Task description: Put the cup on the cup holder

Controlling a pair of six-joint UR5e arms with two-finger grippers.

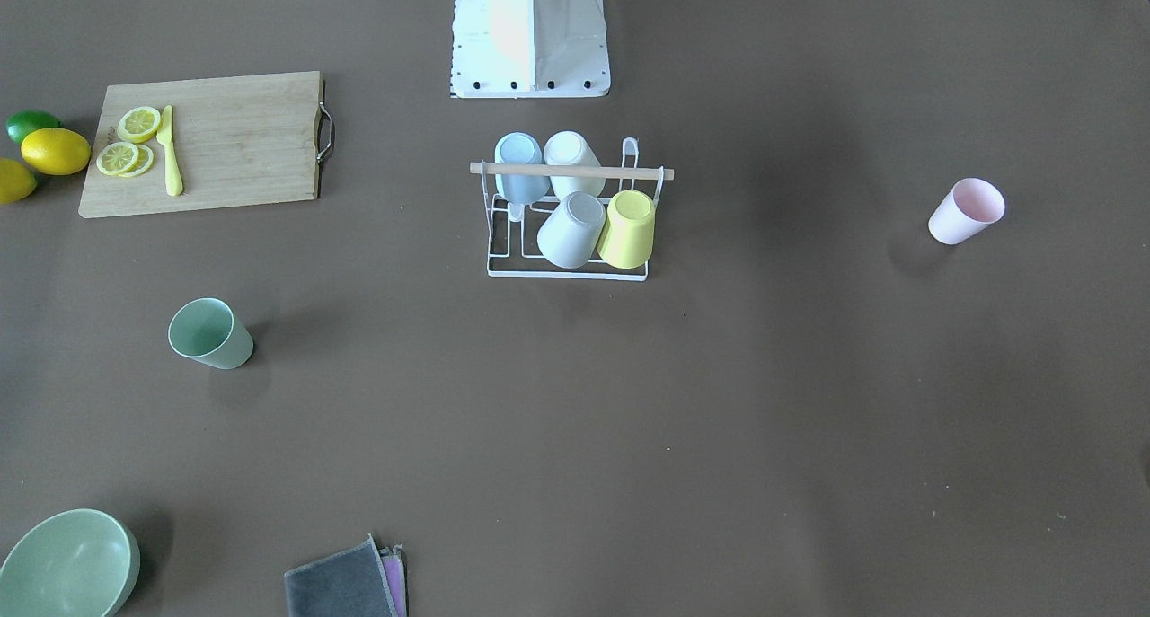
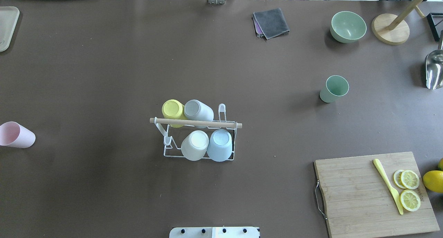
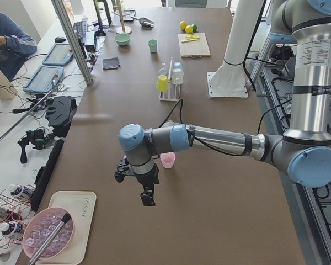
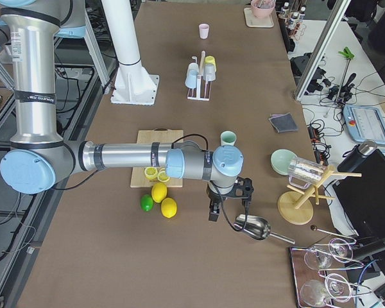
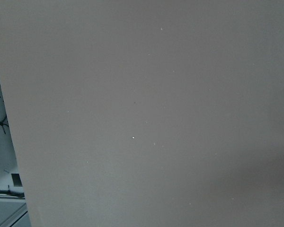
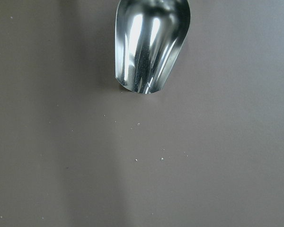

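The cup holder [image 2: 196, 123], a white wire rack with a wooden rod across its top, stands mid-table and carries several upturned cups: yellow, blue and two pale ones. It also shows in the front view [image 1: 571, 171]. A pink cup [image 2: 15, 135] stands upright far on my left side. A green cup [image 2: 334, 89] stands upright on my right side. My left gripper [image 3: 148, 199] hangs over bare table near the pink cup [image 3: 167, 160]. My right gripper [image 4: 213, 215] hangs beside a metal scoop [image 4: 256, 228]. I cannot tell whether the left gripper is open or shut; the right gripper is open.
A cutting board [image 2: 373, 193] with lemon slices and a yellow knife [image 2: 387, 186] lies near right, with whole lemons [image 2: 433, 181] beside it. A green bowl [image 2: 347, 26], a grey cloth [image 2: 271, 22], a wooden stand [image 2: 391, 28] and a tray [image 2: 7, 26] sit at the far side.
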